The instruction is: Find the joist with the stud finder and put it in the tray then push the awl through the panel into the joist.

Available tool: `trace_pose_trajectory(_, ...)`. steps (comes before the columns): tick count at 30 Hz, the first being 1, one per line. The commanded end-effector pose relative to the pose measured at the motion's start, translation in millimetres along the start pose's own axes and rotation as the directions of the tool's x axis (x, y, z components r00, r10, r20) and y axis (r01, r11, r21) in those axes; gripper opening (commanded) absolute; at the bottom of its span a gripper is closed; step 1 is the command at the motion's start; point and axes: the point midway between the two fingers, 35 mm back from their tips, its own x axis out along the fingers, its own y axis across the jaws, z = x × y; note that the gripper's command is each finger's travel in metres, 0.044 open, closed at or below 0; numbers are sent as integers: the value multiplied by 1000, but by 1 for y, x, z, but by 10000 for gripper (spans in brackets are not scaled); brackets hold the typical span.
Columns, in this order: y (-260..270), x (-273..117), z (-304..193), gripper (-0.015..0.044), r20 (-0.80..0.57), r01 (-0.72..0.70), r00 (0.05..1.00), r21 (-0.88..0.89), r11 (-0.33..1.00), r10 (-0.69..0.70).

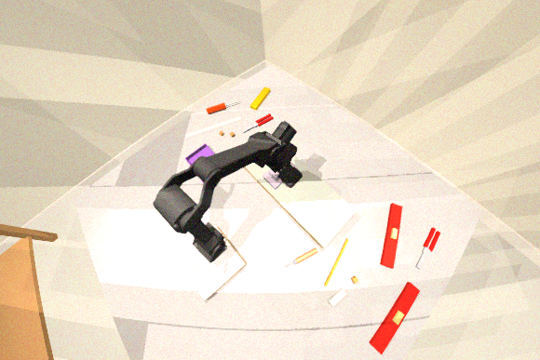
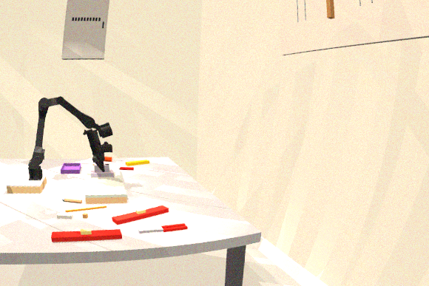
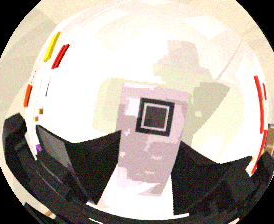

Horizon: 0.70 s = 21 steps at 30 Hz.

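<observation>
On the table (image 1: 261,305) (image 2: 200,245) (image 3: 138,42), the black arm (image 1: 233,159) (image 2: 75,111) extends over the far portion of the floor panel (image 1: 309,206) (image 2: 106,196) (image 3: 105,107). The gripper (image 1: 278,177) (image 2: 102,169) (image 3: 145,145) is clamped on the stud finder, positioned at that far portion. In the exterior view, the purple tray (image 1: 201,156) (image 2: 70,171) (image 3: 38,148) lies left of the stud finder (image 1: 273,180) (image 2: 102,174) (image 3: 150,160); the awl (image 1: 306,256) (image 2: 75,201) lies at the panel's near left.

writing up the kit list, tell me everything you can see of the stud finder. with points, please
The stud finder (image 1: 273,179) (image 2: 102,174) (image 3: 150,155) is a pale pinkish-lilac block, plastic by its look: a flat, oblong base with a narrower raised part. Its top carries a dark square outline around a dark square. It sits level at the far part of the pale floor panel (image 1: 298,192) (image 2: 106,193), with the gripper (image 3: 146,167) shut on its raised part. Whether its underside touches the panel, I cannot tell.
</observation>
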Motion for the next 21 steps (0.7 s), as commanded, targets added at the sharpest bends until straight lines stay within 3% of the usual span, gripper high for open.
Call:
trace_pose_trajectory(1,-16,0,-2,0,0,1,1000,-2,1000,-1)
trace_pose_trajectory(21,-93,0,-1,0,0,7,1000,-4,1000,-7)
